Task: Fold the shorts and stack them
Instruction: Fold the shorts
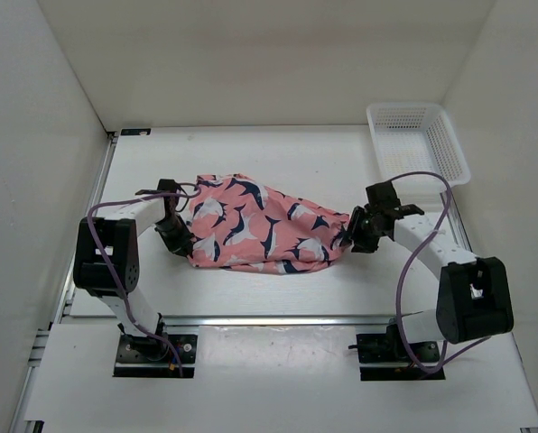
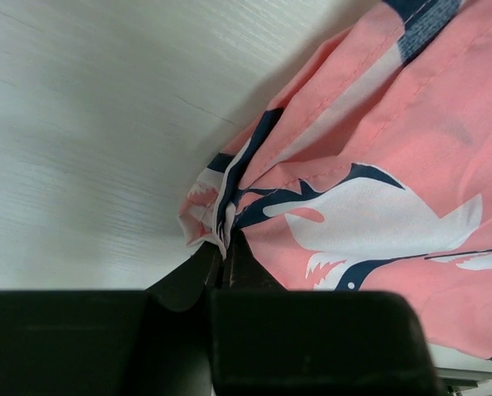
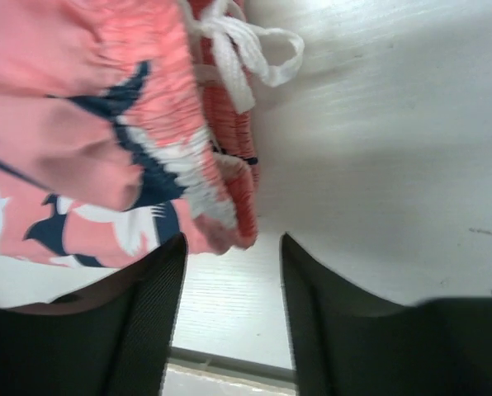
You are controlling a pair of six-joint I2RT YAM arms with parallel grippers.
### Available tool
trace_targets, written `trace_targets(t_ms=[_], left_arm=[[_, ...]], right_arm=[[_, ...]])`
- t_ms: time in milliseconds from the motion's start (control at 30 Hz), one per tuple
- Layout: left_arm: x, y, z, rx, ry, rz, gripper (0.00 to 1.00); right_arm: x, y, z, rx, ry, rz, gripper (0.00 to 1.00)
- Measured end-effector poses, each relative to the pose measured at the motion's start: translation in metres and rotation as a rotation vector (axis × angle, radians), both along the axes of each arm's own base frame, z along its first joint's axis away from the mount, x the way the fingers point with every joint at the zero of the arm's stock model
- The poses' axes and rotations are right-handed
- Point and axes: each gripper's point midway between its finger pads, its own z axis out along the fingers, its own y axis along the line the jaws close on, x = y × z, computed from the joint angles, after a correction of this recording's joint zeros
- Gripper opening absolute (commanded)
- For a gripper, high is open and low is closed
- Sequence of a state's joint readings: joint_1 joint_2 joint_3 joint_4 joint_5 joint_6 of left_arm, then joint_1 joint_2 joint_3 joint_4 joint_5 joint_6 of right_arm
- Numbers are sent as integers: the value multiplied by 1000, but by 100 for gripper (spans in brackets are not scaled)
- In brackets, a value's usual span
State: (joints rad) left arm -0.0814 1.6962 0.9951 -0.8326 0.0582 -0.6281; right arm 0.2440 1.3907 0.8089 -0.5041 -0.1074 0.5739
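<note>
A: While the left gripper [image 2: 224, 252] is clenched like that, what has it actually got?

B: A bunched corner of the shorts [image 1: 251, 230]. The thin cloth is gathered into a tight pleat right at its fingertips. The rest fans out ahead of it and off to its right, over the table [image 1: 278, 153]. My guess is that it holds a corner so the cloth can be drawn flat or carried across for a fold.

A: And the right gripper [image 3: 234, 247]?

B: Its fingers stand apart and grip nothing, and bare table shows between them. The waistband [image 3: 176, 82] lies just ahead of it. One end hangs at the mouth of the gap, close to the finger on the left of its wrist view, but it isn't pinched.

A: Why sit so near?

B: It is at the opposite end of the shorts from the left gripper, so I'd judge the two are placed to stretch the cloth between them.

A: What is the stuff like?

B: Soft and light, coral pink with navy-and-white whale shapes. The waistband is thicker, ruched elastic with fine ribs. A white cord [image 3: 246, 49] tied in a loose loop lies further ahead of the right gripper. The shorts lie as a crumpled wedge between the two grippers, not yet folded. The white mesh basket [image 1: 449, 135] stands well beyond the right gripper, clear of the cloth.
</note>
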Motion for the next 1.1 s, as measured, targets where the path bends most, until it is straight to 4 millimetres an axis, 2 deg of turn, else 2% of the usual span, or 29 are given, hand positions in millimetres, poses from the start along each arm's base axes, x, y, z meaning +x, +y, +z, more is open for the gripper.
trace_targets(t_ms=[33,133,267,367,433,500,600,700,767,867,900,967,1033,1100], left_arm=[[0,0,0,0,2,0,10],[0,0,0,1,1,-3,10],[0,0,0,2,1,-3,10],[0,1,0,3,1,-3,10],[0,1,-1,3,5,-3,10],[-1,1,-3,3,9,-3,10],[-1,1,-3,4,12,-3,10],[-1,1,-3,3,11,-3,10],[-1,1,-3,3,11,-3,10],[-1,1,-3,4,11,-7,10],[-1,1,-3,4,11,-9,10],[-1,1,-3,4,11,-10,10],[-1,1,-3,4,11,-10,10],[-1,1,-3,3,11,-11,10]], right_arm=[[1,0,6,-2,-9,6,34],[13,3,28,-3,-59,27,22],[37,13,61,19,-142,50,14],[55,23,65,28,-148,66,12],[67,30,57,28,-120,75,12],[73,35,39,23,-79,82,10],[71,37,8,-5,7,80,4],[69,35,-25,-59,82,73,2],[68,35,-34,-74,109,63,2],[72,30,-27,-118,73,49,16],[72,29,-24,-132,61,47,33],[72,26,-10,-153,26,36,57],[74,20,12,-162,-34,19,83],[76,16,43,-157,-121,2,85]])
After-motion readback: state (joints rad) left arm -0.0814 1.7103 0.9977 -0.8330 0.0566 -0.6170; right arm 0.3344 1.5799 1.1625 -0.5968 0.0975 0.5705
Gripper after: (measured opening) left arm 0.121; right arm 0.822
